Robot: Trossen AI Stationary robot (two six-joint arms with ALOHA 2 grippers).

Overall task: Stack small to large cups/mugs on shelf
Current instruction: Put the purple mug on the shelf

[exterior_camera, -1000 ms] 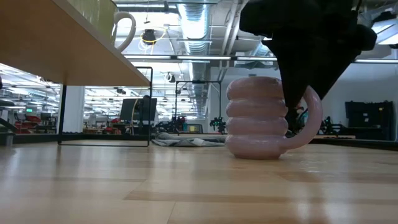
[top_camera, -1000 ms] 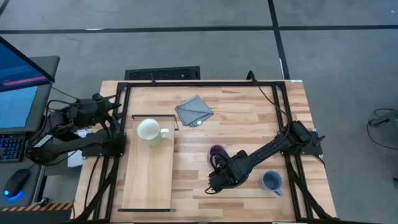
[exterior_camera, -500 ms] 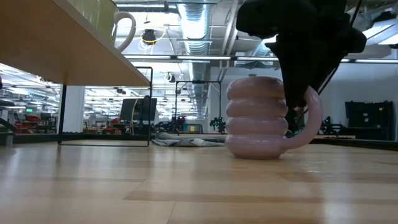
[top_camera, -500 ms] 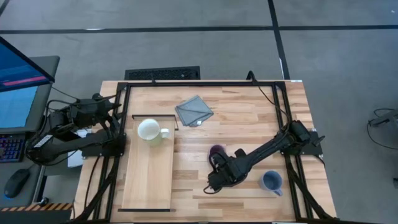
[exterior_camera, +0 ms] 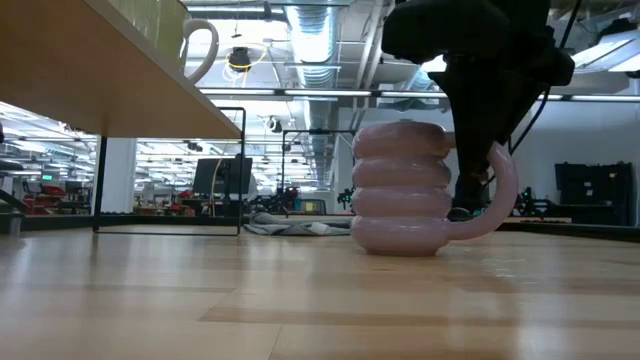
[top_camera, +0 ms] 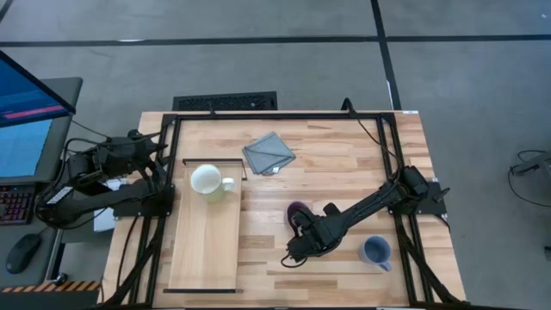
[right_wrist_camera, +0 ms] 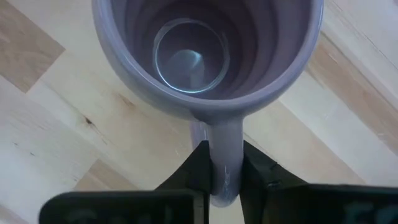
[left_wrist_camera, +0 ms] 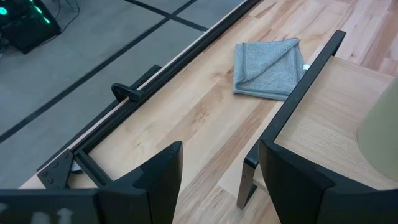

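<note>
Since a second ago, your right gripper point(right_wrist_camera: 225, 163) has closed its fingers on the handle of the purple mug point(top_camera: 298, 211), and in the low view that mug point(exterior_camera: 400, 188) has slid a little to the left.

You are working on a plank tabletop point(top_camera: 336, 176) of pale wood, ringed by a thin dark frame, with grey floor around it. On the far left a monitor point(top_camera: 21, 112) glows blue beside the table. The low view looks level across the planks into a long room with ceiling pipes and strip lights.

Along the left part of the table lies the shelf point(top_camera: 205, 250), a long pale board raised on a dark frame. Your cream-white mug point(top_camera: 207, 181) stands on its far end, handle to the right; you cannot see anything inside it. A grey folded cloth point(top_camera: 269, 152) lies on the planks just beyond the shelf's far right corner.

Your purple mug stands upright near the table's middle, right of the shelf and apart from it; the right wrist view shows it empty. The grey-blue mug point(top_camera: 376, 251) stands near the right front, and it too looks empty.

Your left gripper point(left_wrist_camera: 214, 165) waits at the table's left edge with its fingers apart, holding nothing.
</note>
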